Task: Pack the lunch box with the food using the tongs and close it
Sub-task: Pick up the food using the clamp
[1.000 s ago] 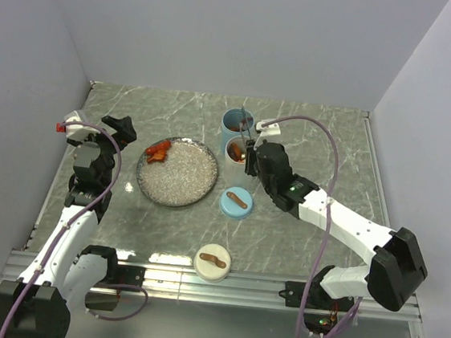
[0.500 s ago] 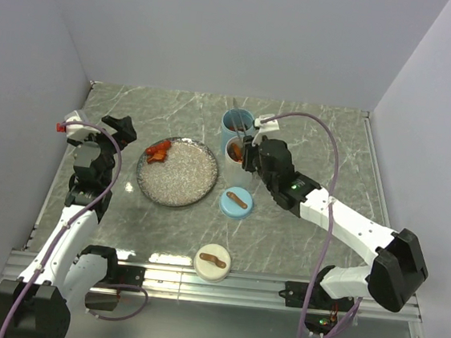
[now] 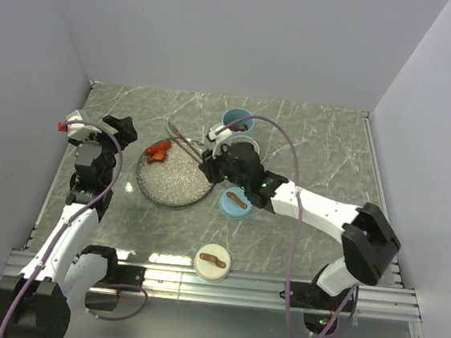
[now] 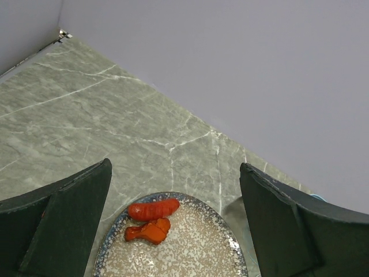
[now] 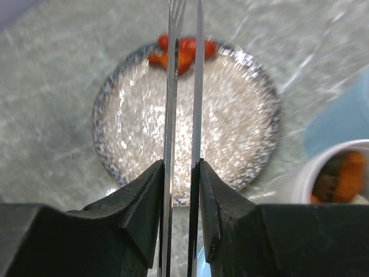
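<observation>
From my station I see the right tool [image 5: 181,173] clenched on the long slim grey metal tongs [image 5: 172,86], its two fingers pressing the thin flat arms close together with only a narrow gap between them. The tongs reach out over the speckled round plate [image 3: 177,186] on the grey marbled bench [image 3: 323,159]. From the overhead camera their far end lies past the plate's far rim. I can see nothing caught between the arms.

The red and orange food pieces [image 4: 151,219] lie together at the far left edge of the plate, and in the right wrist view the tong arms pass right over them. More orange and dark food [image 5: 343,173] sits inside the white round cup [image 3: 247,143], just right of the plate. The light blue round cup [image 3: 237,120] stands behind it.

The left tool [image 4: 174,167] hangs released, jaws wide apart, off to the left of the plate and gripping nothing.

A light blue round lid [image 3: 236,202] with a brown strip handle lies near the plate's right edge. A cream round lid [image 3: 212,262] lies closer to the arm bases.
</observation>
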`<state>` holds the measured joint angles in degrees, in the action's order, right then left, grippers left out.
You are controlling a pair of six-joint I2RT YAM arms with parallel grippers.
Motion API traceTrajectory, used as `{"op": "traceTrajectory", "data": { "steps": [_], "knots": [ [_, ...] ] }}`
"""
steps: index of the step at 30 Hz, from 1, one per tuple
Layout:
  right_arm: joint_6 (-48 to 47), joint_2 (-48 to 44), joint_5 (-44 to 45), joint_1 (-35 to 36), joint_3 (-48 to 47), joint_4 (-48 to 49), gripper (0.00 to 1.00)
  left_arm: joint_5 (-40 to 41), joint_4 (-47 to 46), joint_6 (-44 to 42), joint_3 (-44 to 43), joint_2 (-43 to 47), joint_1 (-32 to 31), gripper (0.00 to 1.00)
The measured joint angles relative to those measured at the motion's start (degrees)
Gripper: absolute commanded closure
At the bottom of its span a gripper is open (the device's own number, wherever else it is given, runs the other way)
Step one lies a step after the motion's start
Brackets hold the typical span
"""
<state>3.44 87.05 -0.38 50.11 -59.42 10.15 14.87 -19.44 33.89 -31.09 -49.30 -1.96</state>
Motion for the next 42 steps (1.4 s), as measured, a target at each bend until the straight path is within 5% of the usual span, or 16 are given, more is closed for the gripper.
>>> {"op": "traceTrajectory", "data": {
  "steps": [7,42],
  "knots": [
    [-1.66,8.26,-5.35,0.02,-0.66,0.11,0.62,0.02,-0.02,0.02,0.00,-0.04,0.00,0.01],
    [-7.87,19.65,-12.79,-2.91,-7.21,0.76,0.50,0.66,-0.83,0.02,0.00,-1.16,0.00,0.01]
  ]
}}
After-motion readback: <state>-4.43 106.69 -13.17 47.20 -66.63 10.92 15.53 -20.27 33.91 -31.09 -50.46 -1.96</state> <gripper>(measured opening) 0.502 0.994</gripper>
